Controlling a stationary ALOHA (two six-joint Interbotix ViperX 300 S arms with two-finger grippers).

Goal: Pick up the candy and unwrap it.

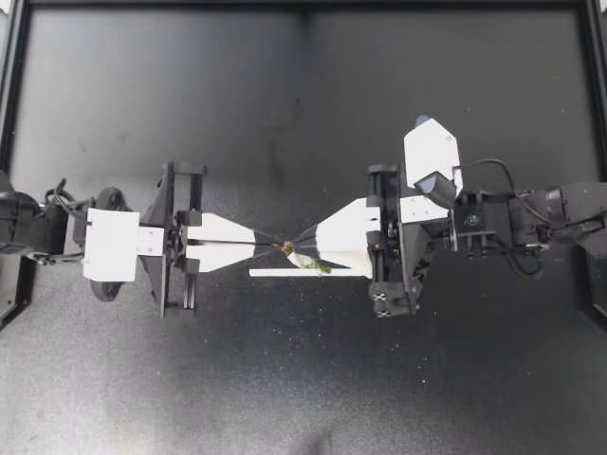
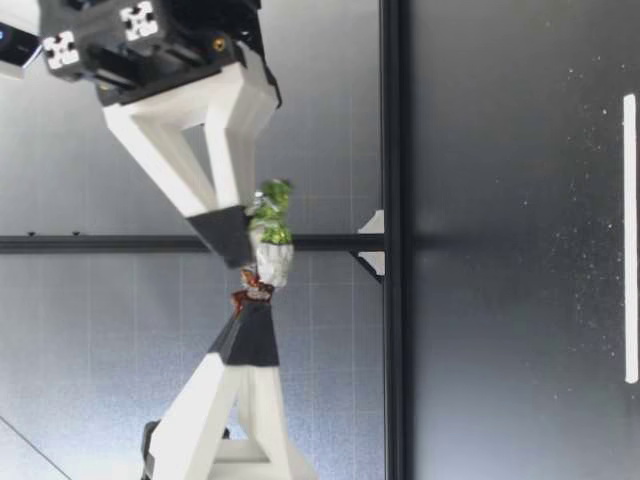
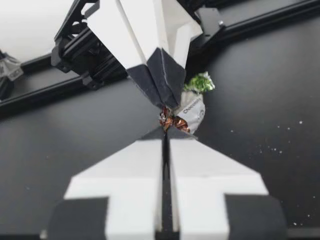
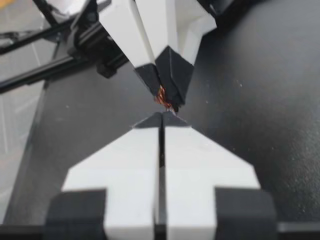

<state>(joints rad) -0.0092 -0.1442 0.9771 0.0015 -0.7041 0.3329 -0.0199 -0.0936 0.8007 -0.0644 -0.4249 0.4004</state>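
The candy (image 1: 305, 259) hangs above the table between my two grippers; it has a white body, a green twisted end and a brown twisted end. My left gripper (image 1: 276, 245) is shut on the brown twist (image 3: 172, 122), and the white body (image 3: 193, 113) and green end (image 3: 200, 82) hang off to one side. My right gripper (image 1: 293, 245) is shut, tip to tip with the left one. Its fingertips (image 2: 240, 255) rest against the candy (image 2: 272, 258) just above the brown twist. In the right wrist view no wrapper shows between its own fingertips (image 4: 170, 117); the brown twist (image 4: 162, 97) lies just ahead.
A thin white strip (image 1: 285, 273) lies on the black table (image 1: 303, 114) under the candy, also seen in the low view (image 2: 629, 240). Black frame rails (image 1: 11, 95) border the table at the sides and back.
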